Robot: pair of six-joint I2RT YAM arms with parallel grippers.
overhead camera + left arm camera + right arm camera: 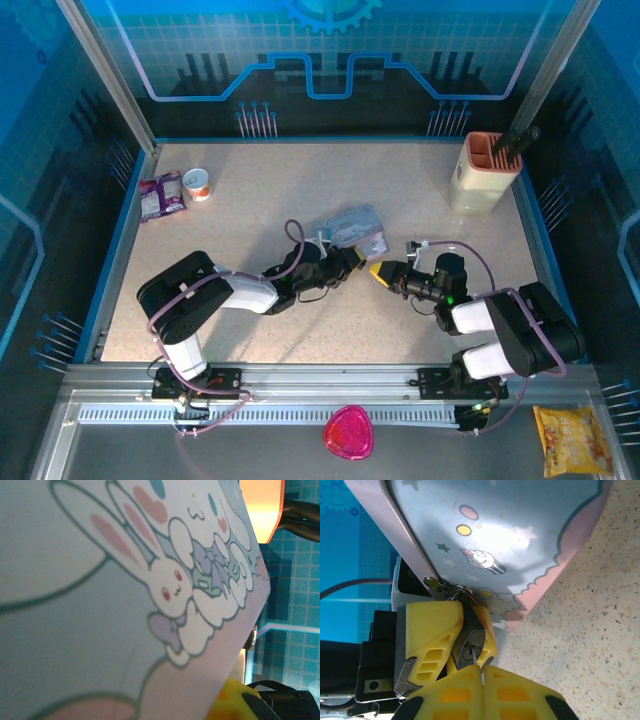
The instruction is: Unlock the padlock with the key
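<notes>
**A:** Nearest the right wrist lens: yellow-fingered right gripper (481, 676), pinched shut on the thin silvery key (475, 657), blade tip right at the keyhole (471, 651).

**B:** And the tiny dark-bodied padlock (469, 641) with the thin silvery shackle?

**A:** Hanging from the small metal hasp (436, 583) at the edge of the pale blue-grey, cartoon-printed tin box (520, 540). Squeezed between the yellow fingers of the left gripper (354, 262), clamped on the lock body, keyhole end turned toward the key.

**B:** From above?

**A:** Both grippers nose to nose near the middle of the speckled beige tabletop (340, 335), tin box just behind the left fingers.

**B:** So which step?

**A:** Insertion, most likely. Depth of the blade hard to judge; looks barely started, if at all.

**B:** Next move?

**A:** Probably pushing straight along the keyway until seated, then twisting the right wrist while bracing the lock body with the left. Calls for close alignment. Risk of jamming if skewed, or of dragging the tin box along.
</notes>
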